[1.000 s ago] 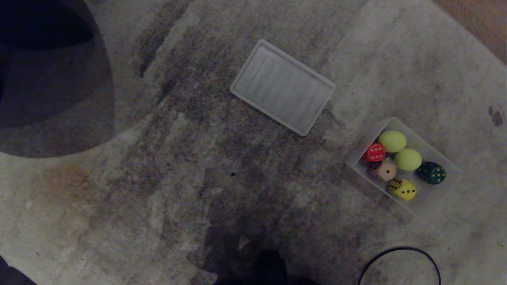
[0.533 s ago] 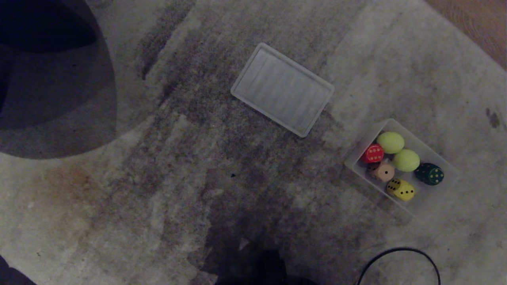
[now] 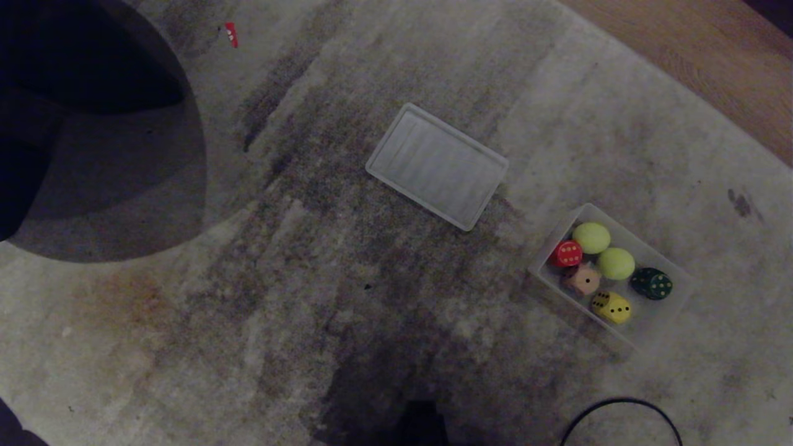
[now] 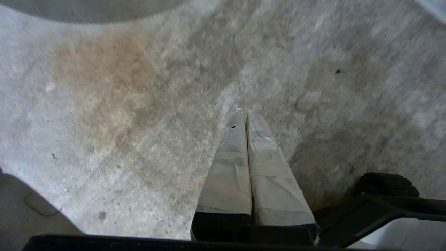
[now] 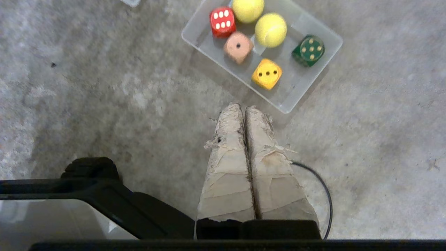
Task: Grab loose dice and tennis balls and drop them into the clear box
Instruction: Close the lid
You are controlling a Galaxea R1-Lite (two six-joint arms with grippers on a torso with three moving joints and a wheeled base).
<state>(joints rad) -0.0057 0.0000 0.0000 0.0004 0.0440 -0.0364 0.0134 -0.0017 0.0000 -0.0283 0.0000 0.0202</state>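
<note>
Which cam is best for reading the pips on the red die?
Right wrist view: the red die sits close and well lit in the clear box, top face showing six white pips. Head view has the same die small and dim, pips barely separable. Left wrist view shows only carpet, no die.

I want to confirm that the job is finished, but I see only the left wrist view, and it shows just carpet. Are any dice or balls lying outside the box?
Observer: None that I can see. The red die, pink die, yellow die, green die and two tennis balls lie inside the clear box.
Operator: Where is the right gripper?
Observer: The right gripper is shut and empty, over the carpet beside the box.
Operator: Is anything else near the box?
Observer: A flat ribbed panel lies apart from it.
</note>
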